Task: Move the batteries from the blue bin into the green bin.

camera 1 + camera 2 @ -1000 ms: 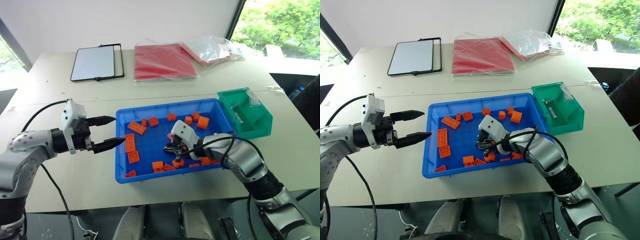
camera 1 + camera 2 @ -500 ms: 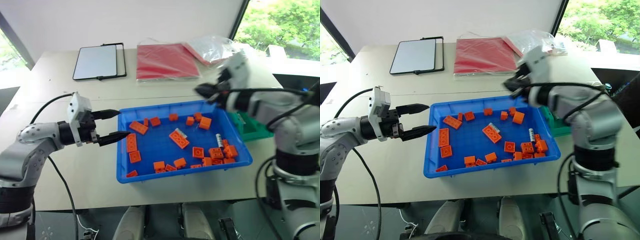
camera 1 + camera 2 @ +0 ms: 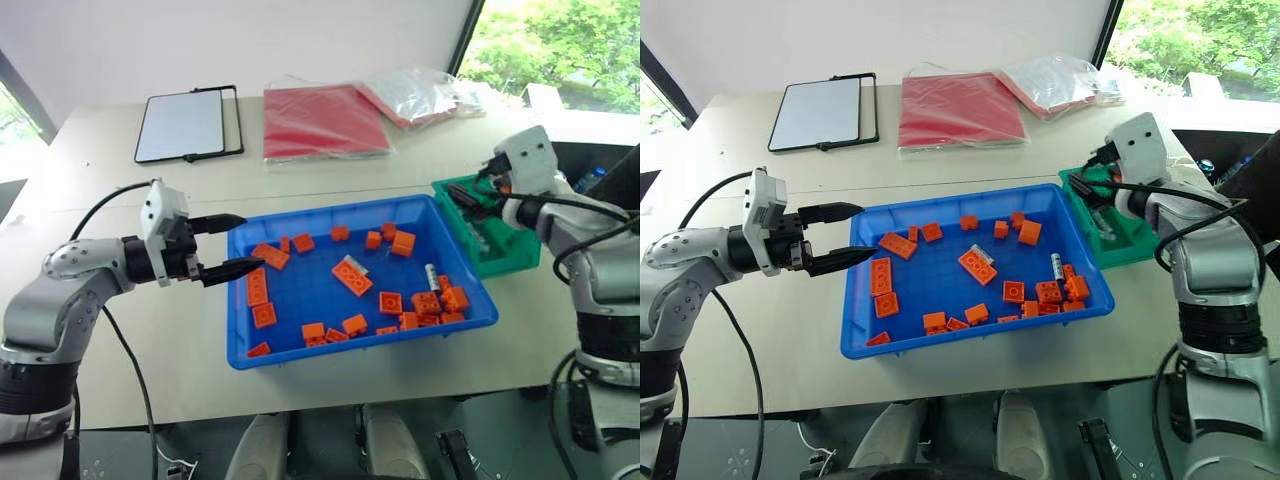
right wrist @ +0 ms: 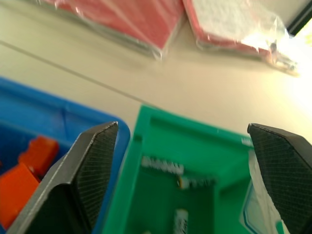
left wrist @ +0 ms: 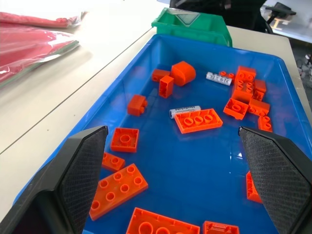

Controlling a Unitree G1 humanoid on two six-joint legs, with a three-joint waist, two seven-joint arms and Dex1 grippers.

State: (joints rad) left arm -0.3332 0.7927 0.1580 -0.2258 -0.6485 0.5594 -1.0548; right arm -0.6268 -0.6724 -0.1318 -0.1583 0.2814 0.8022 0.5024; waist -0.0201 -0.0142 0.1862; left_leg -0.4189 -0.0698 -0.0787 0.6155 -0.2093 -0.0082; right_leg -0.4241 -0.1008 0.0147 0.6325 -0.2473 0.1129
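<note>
Right wrist view: my right claw hangs over the green bin, fingers spread wide with nothing between them; I read this as the drop-off point, claw still moving and tilted over the opening so a battery falls inside.
Batteries in green bin: at least two lie on its floor, pale cylinders with dark print; a smaller bright piece sits near them, too blurred for me to name.
Batteries in blue bin: two are in the tray. One lies touching the edge of a long orange brick near the middle; the other lies near the brick pile at the green-bin end.
Look of batteries: slim, silver-grey, darker at the ends, thinner than any brick, so they should roll if nudged.
Blue bin: wide and shallow, between my two arms, its end touching or just beside the green bin.
Bricks: scattered over the tray floor, thickest in the corner nearest the green bin.
Left claw: fingers apart, holding nothing, level at the tray's far end from the green bin; I judge it is only waiting clear of the work.
Progress: partly done, in my judgement; two batteries remain to move.
Beyond: a tablet and red packets lie well apart at the table's back.
</note>
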